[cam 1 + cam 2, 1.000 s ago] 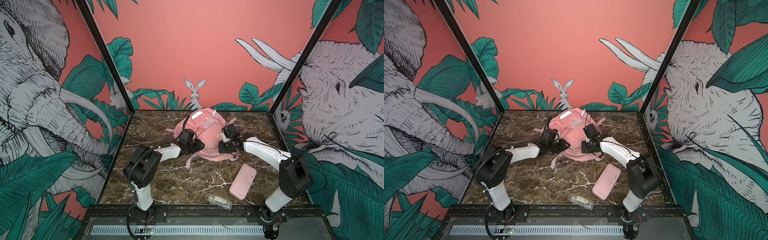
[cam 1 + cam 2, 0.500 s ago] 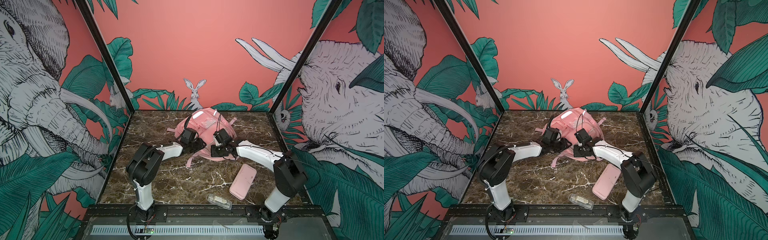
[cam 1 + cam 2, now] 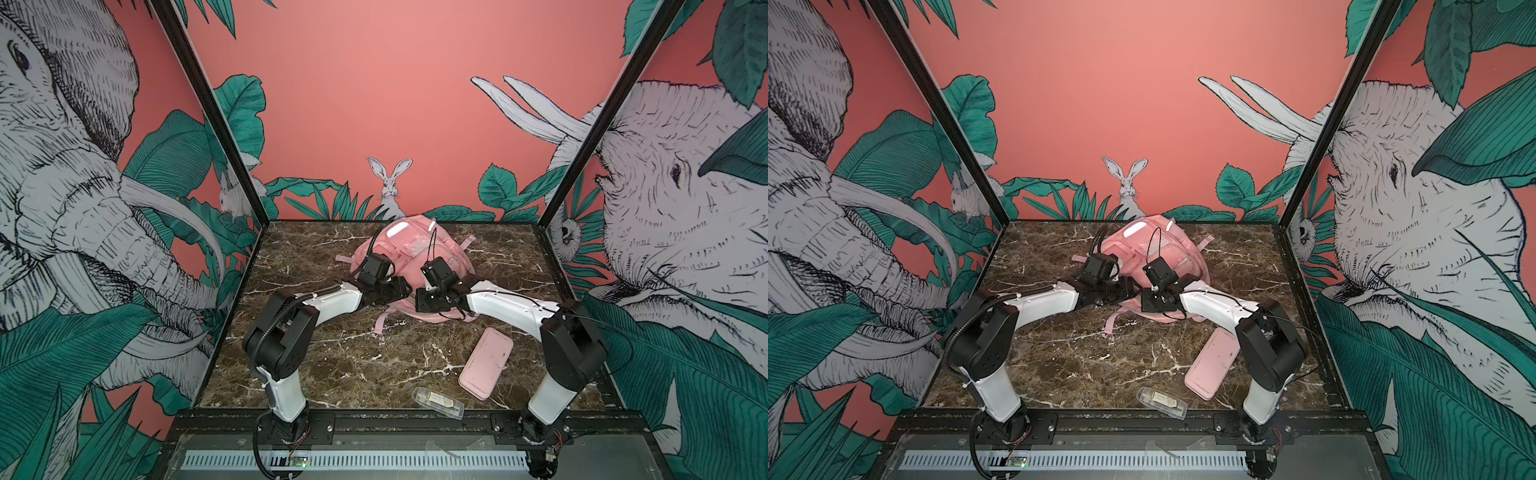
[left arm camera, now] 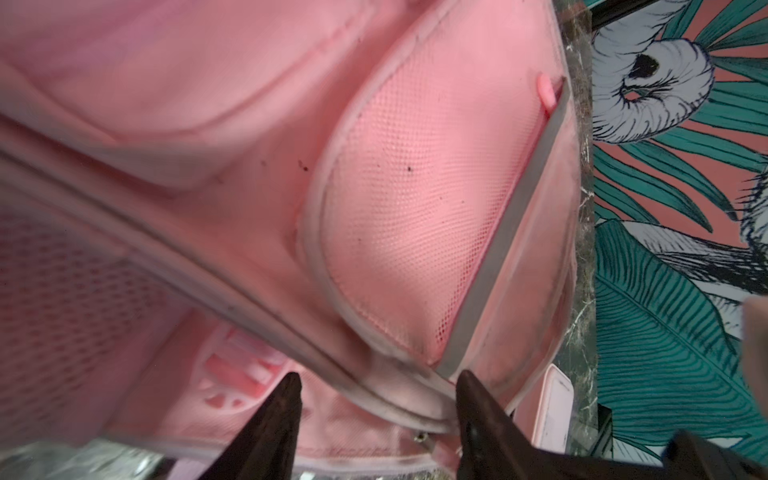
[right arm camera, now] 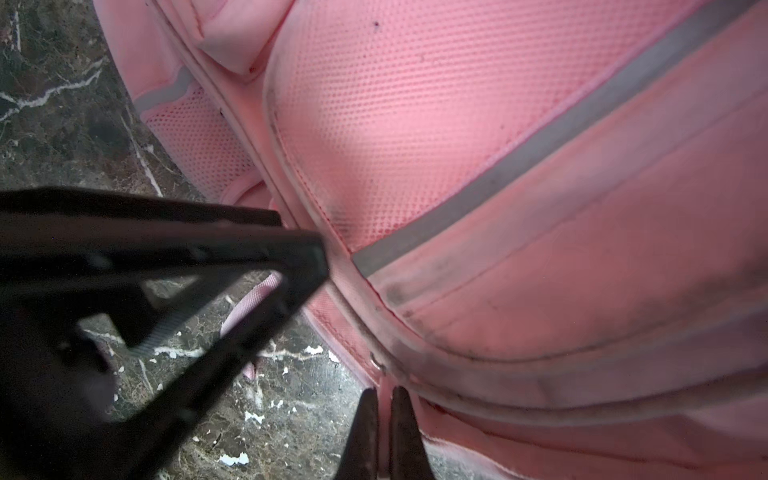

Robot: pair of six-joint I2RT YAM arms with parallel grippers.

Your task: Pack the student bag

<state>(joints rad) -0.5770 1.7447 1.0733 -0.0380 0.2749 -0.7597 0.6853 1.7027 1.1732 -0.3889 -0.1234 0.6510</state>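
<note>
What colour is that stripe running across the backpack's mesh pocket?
The stripe is grey on the pink student bag, clearest in the right wrist view.

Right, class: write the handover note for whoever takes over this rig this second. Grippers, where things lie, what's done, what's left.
Left gripper: open, fingers either side of an edge seam of the student bag.
Right gripper: shut on a thin pink tab at the bag's seam.
Bag lies at the back of the table; pink pencil case and small clear box lie in front, nearer the right arm.
Done: nothing visibly packed.
Left: open the bag, load both items, close it.
</note>
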